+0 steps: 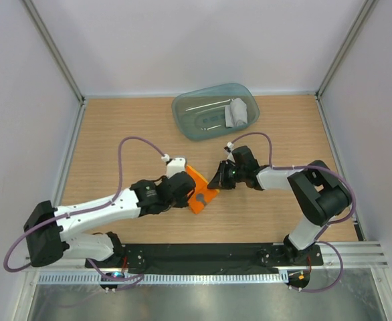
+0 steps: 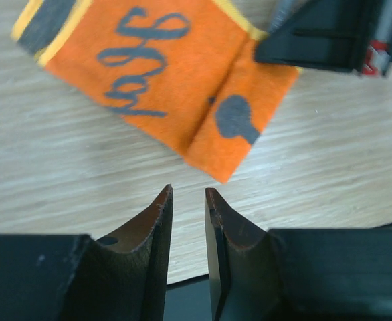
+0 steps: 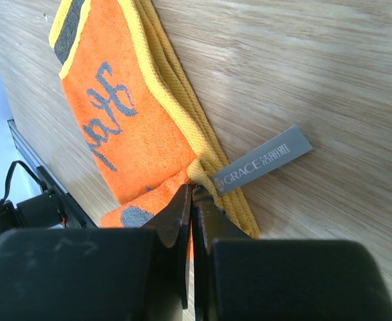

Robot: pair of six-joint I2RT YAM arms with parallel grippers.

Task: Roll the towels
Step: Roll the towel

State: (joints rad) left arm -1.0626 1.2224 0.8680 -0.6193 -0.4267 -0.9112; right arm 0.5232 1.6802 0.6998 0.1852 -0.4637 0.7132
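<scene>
Left gripper (image 2: 188,195): we see its jaws slightly parted, empty, near the orange towel (image 2: 169,80).
Right gripper (image 3: 192,197): pinched tight on that towel's edge.
Orange towel: folded on table (image 1: 116,134), between grippers.
Grey towel (image 1: 237,112): in tray (image 1: 189,124).

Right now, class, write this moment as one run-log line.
right claw: shut on folded orange printed towel, yellow edge | left claw: slightly open, off towel | grey cloth towel: in translucent teal plastic tray
</scene>
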